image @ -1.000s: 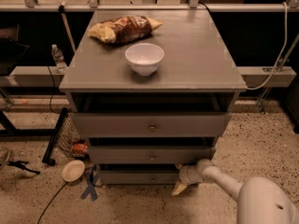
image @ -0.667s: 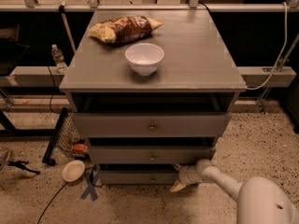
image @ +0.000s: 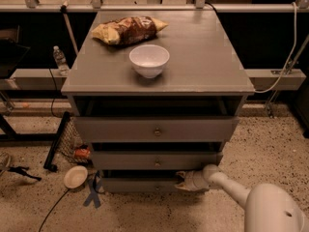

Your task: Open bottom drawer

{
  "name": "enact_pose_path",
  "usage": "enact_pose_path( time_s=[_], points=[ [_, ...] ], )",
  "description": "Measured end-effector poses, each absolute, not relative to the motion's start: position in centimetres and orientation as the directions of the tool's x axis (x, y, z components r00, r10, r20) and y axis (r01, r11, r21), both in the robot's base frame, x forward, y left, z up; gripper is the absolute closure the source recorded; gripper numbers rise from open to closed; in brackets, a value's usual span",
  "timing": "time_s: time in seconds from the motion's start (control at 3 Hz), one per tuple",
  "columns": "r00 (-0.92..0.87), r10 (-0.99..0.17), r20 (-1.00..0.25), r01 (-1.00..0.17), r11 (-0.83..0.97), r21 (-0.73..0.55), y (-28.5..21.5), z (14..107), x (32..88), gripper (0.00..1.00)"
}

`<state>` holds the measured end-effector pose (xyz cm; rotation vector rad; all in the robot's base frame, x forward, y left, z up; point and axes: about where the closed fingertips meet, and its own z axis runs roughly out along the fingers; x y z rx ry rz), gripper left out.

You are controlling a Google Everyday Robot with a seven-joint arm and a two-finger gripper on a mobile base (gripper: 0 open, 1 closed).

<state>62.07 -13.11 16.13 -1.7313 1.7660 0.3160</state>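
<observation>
My gripper [image: 183, 181] sits low in the frame, right of centre. It is pressed up against the right part of the bottom drawer [image: 135, 185], about level with the panel's top edge. The gripper is partly open and closing, but from this angle I cannot tell whether it has hold of anything. The pale arm [image: 228, 185] runs back from it toward the lower right corner, where it widens into a bulky white housing [image: 271, 212].

The bottom drawer is the lowest and shortest of the three grey fronts, just above the floor at lower centre. A dark gap shows above its panel. Over it is the middle drawer [image: 125, 161] with a small round knob [image: 157, 163], and above that the top drawer [image: 116, 129] with its own knob [image: 157, 132]. There is a dark slot above each of these fronts too.

On the grey tabletop [image: 203, 57] a white bowl [image: 149, 60] stands near the front, and a crumpled snack bag [image: 128, 29] lies behind it, toward the back left.

Out on the speckled floor [image: 270, 149], at lower left, a small round dish [image: 76, 176] lies beside a blue tape cross [image: 93, 193]. A water bottle [image: 60, 60] stands on a ledge at the left of the frame.
</observation>
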Motion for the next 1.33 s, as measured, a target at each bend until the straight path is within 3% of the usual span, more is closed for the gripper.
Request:
enact_pose_path(
  time_s=[0.33,0.67,1.33],
  points=[
    [0.07,-0.807,-0.587,-0.961,0.104,-0.257,-13.03,16.22,62.02,0.95],
    [0.07,-0.807,-0.587,-0.961,0.104,-0.257,-13.02,16.49,62.02,1.0],
    [0.07,-0.807,-0.587,-0.961,0.104,-0.257,-13.02,16.49,62.02,1.0]
  ],
)
